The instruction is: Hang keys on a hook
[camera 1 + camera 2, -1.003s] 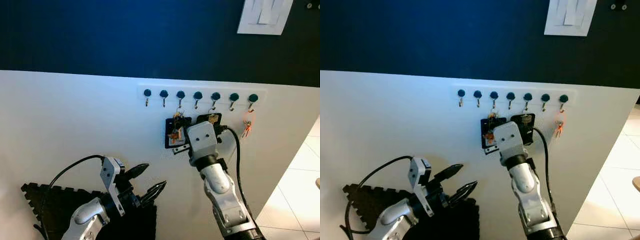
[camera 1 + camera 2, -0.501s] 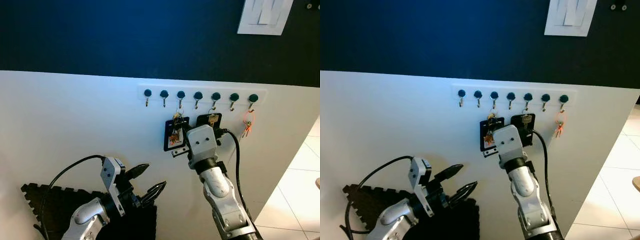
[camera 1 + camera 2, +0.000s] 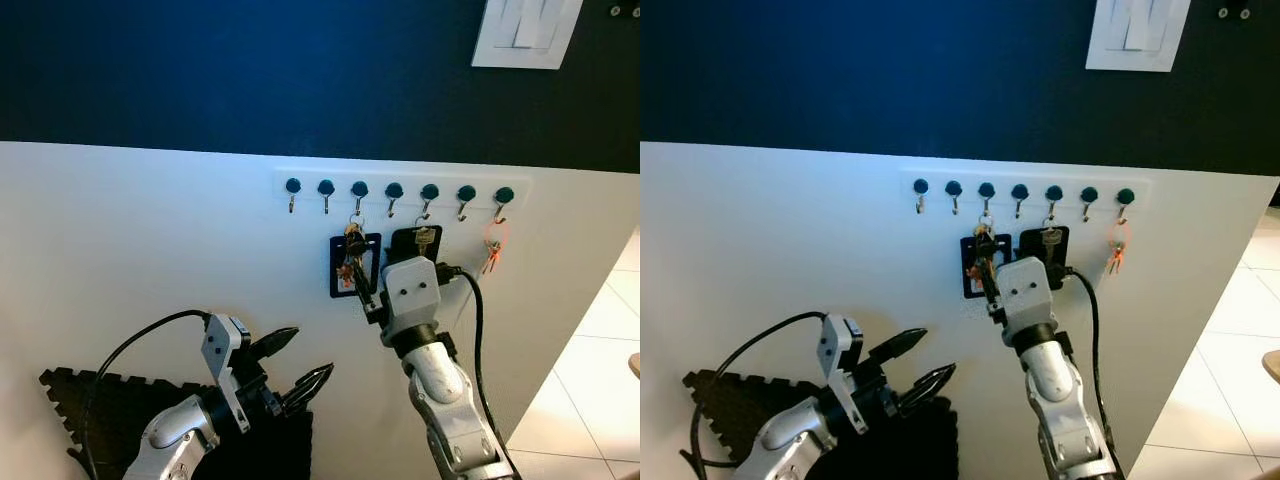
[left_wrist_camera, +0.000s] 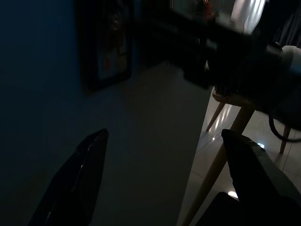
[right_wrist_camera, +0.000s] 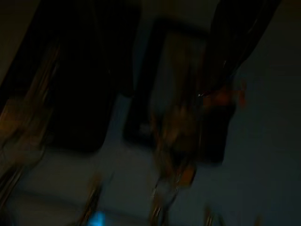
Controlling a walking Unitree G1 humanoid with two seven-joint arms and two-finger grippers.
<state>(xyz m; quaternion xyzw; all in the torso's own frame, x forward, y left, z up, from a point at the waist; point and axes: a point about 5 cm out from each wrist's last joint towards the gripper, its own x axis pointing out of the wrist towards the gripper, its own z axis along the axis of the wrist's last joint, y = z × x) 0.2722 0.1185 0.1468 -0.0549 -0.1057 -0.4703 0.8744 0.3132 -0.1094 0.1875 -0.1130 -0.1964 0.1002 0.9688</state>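
Note:
A white rack [image 3: 400, 187] with several dark-knobbed hooks is fixed to the white wall. The key bunch with its black card holder [image 3: 352, 265] hangs straight down from the third hook [image 3: 359, 192]. My right gripper [image 3: 372, 298] is just below and right of the holder, its silver wrist block [image 3: 410, 290] covering the lower part of the black tag beside it. The right wrist view is dark and blurred, with the keys [image 5: 174, 127] close ahead. My left gripper [image 3: 305, 357] stands open and empty, low and left of the rack, with its fingers [image 4: 89, 174] spread wide.
A black tag with a key [image 3: 415, 240] hangs from the fifth hook, and orange keys [image 3: 492, 252] from the last. A light switch plate [image 3: 527, 30] sits on the dark blue upper wall. A black foam mat [image 3: 100, 410] lies lower left, tiled floor [image 3: 600, 370] at right.
The card holder went from tilted in my right gripper to hanging straight on the third hook. My right gripper dropped slightly down and right. The left arm stayed put.

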